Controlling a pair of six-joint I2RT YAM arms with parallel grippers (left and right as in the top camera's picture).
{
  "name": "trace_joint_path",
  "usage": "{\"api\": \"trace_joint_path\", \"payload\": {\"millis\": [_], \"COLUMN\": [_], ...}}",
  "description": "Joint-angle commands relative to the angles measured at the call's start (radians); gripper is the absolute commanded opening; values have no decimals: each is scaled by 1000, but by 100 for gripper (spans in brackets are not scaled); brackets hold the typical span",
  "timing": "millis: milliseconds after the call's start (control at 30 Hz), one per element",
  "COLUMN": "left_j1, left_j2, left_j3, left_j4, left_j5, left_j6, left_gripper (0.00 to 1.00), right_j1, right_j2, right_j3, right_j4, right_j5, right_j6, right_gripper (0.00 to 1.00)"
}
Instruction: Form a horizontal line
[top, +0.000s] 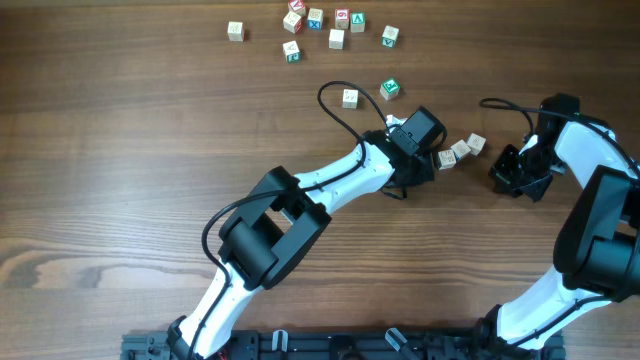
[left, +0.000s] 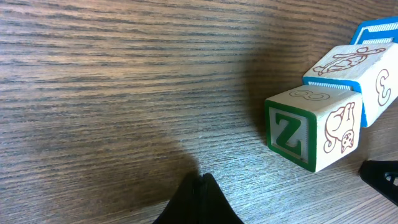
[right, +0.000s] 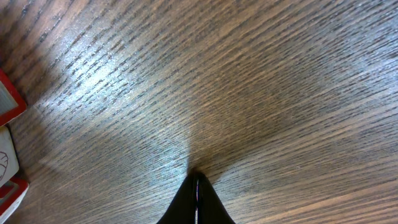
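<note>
**Three cubes in a slanted row, both end effectors shut**

We see the line of three small pale wooden cubes (top: 461, 150) on the brown wooden surface (top: 120, 150). It is closer to the right edge than the left, about halfway between the far and near edges. The cubes touch side by side, but the row tilts, with its right end nearer the far edge. The left end effector (left: 200, 186) is pinched shut on nothing. It sits just beside the row's left end, where the cube with a green Z (left: 311, 127) is. The right end effector (right: 198, 186) is pinched shut and empty too, near the row's right end. Loose wooden cubes with coloured marks (top: 320, 25) lie by the far edge.
</note>
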Motion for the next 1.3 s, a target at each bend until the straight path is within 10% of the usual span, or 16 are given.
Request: {"api": "trace_joint_path", "payload": {"millis": [0, 1267], "left_j1": [-6, 36], "left_j2": [69, 69], "left_j3": [-54, -54], "left_j4": [-24, 9], "left_j5": [-25, -268], "left_j6": [12, 8], "left_gripper": [4, 6], "right_j1": [4, 4], "right_j2": [17, 17], "right_j3": [2, 2], "right_j4": [-10, -180], "right_j5": [-45, -188], "right_j6": [23, 99], "right_gripper": [7, 4]}}
